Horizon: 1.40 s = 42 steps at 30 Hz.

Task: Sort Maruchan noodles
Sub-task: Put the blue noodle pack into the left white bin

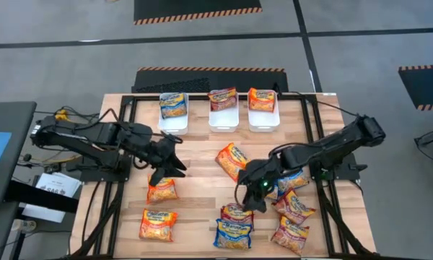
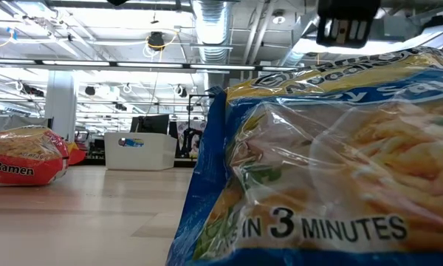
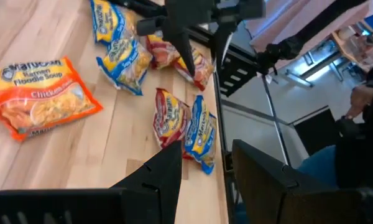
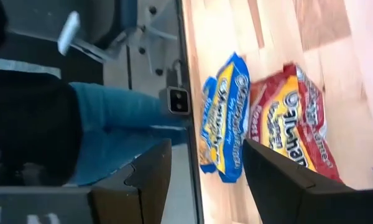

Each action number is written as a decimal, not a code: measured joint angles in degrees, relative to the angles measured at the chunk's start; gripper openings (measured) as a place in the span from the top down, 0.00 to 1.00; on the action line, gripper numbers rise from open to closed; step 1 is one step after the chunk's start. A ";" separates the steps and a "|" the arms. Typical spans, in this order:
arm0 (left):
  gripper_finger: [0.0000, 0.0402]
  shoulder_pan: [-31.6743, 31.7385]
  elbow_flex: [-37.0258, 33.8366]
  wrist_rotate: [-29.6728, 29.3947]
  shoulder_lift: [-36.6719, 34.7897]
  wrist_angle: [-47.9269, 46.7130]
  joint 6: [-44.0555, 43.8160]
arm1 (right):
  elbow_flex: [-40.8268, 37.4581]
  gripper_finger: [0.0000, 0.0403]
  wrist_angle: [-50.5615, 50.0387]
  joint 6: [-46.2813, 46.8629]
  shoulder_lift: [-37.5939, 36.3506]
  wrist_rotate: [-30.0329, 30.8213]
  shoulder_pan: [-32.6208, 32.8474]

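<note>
On the wooden table [image 1: 202, 184], Maruchan noodles lie scattered: orange packets [image 1: 159, 224] at the left, blue and maroon packets [image 1: 234, 225] at the right, and one packet in each of three white bins [image 1: 220, 119] along the far edge. Both grippers hover empty with jaws parted: the left gripper [image 1: 162, 172] above an orange packet, the right gripper [image 1: 247, 196] above the maroon and blue pair.

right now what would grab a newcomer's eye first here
The bright noodle packets scattered over the near half of the wooden table, above all the cluster under the right gripper, which hovers open over a maroon packet. Three white bins line the far edge, each holding a packet. The left gripper hangs open above an orange packet.
</note>
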 joint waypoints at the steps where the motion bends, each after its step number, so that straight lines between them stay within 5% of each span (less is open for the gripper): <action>1: 0.68 -0.39 0.00 -0.03 0.47 -0.34 -0.50 | 0.00 0.45 0.10 0.00 0.62 0.00 0.34; 18: 0.68 -2.82 -0.02 -2.41 2.81 -0.08 -4.14 | 0.00 0.45 5.94 1.14 12.32 2.11 5.17; 42: 0.68 -2.79 -0.02 -6.20 2.81 -0.29 -4.56 | 0.07 0.45 9.90 2.07 17.17 8.08 8.66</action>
